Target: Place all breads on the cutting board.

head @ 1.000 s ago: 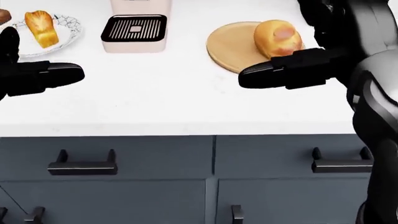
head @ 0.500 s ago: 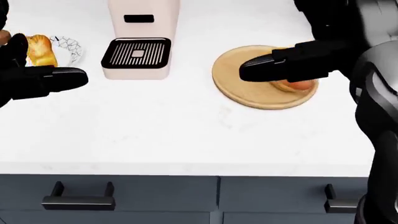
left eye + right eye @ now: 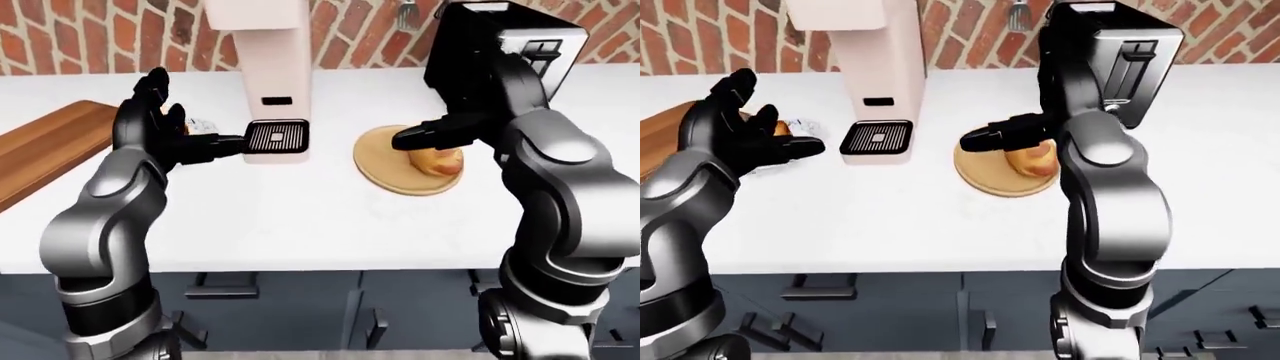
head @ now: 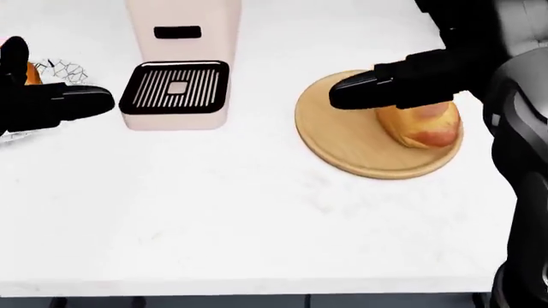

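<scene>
As camera tilted up, bread point(image 4: 421, 124) lower

Golden-orange bread roll point(image 4: 421, 124) on pale tan round plate. Cream coffee machine point(image 3: 264, 67), black grated drip tray point(image 4: 175, 87). Black toaster point(image 3: 505, 45). White countertop point(image 4: 214, 212). Red brick wall point(image 3: 100, 34). Black hands, grey arms.

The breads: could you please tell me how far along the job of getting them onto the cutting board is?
One bread roll still lies on the round plate, with the right robot hand open over it. Nothing is in hand: the left robot hand is open too, held beside the other plate. Left to do: the roll, and the bread on that plate, mostly hidden behind the left robot hand.
</scene>
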You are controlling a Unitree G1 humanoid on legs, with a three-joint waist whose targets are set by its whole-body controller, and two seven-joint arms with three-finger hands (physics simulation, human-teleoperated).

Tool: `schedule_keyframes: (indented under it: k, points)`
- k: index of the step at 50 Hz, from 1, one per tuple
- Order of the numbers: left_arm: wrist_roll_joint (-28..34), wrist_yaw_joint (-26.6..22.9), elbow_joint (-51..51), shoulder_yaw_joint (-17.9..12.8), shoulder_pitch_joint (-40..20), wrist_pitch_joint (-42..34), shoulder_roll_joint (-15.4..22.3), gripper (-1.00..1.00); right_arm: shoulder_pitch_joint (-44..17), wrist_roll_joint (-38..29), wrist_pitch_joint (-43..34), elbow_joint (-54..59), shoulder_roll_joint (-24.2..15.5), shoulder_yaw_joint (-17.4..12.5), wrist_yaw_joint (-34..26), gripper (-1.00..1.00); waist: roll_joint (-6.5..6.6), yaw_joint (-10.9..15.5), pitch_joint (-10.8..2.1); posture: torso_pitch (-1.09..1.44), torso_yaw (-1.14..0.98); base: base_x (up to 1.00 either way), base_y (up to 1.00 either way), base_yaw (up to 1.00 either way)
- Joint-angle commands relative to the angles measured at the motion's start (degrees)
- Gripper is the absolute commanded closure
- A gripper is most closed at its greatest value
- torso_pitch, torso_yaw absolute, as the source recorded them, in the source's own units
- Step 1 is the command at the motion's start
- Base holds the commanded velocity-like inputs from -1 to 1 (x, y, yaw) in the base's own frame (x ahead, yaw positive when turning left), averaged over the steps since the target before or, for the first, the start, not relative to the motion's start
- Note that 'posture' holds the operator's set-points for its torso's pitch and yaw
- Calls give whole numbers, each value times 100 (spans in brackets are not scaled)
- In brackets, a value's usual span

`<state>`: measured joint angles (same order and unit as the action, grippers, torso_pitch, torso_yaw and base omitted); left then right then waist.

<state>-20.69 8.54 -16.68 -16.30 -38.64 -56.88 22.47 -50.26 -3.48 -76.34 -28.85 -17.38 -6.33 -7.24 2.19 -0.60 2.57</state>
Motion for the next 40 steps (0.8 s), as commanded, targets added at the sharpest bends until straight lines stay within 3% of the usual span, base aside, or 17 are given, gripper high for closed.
schedule_keyframes:
  k: [1, 6, 11, 14, 21, 27, 31, 35, 40]
  points:
    - [16, 5, -123, -46, -100, 197, 57, -100, -226, -103, 180, -25, -190, -23, -105, -100, -5, -16, -177, 0, 0, 0, 0, 0]
    - [-9, 19, -158, -60, -90, 166, 58, -100, -293, -572, 119, 163, -558, 238, -433, -100, -78, -3, -175, 0, 0, 0, 0, 0]
    - [16, -4, -114, -39, -8, 279, 38, -100, -582, -930, 275, 538, -892, 221, -1098, -100, -123, 16, -156, 0, 0, 0, 0, 0]
    - [16, -4, -127, -34, -15, 251, 35, -100, -408, -1142, 447, 579, -979, 204, -1546, -100, -132, 35, -139, 0, 0, 0, 0, 0]
    - [26, 1, -140, -11, -37, 203, 4, -100, -519, -2275, 738, 830, -1444, 731, -3091, -100, -153, 40, -120, 0, 0, 0, 0, 0]
    - [33, -11, -121, -22, -27, 234, 0, -100, -635, -3639, 1664, 1352, -994, 700, -3987, -100, -110, 18, -95, 0, 0, 0, 0, 0]
    - [57, -25, -99, 17, 37, 319, -48, -100, -482, -4517, 2519, 1614, -556, 646, -4223, -100, -88, 8, -85, 0, 0, 0, 0, 0]
    - [49, -20, -133, -7, -2, 236, -33, -100, -484, -4986, 2836, 1732, -216, 480, -4555, -100, -56, -7, -99, 0, 0, 0, 0, 0]
    - [76, -40, -116, 4, 58, 306, -54, -100, -681, -5126, 3266, 2220, -61, 388, -4529, -100, -26, -16, -98, 0, 0, 0, 0, 0]
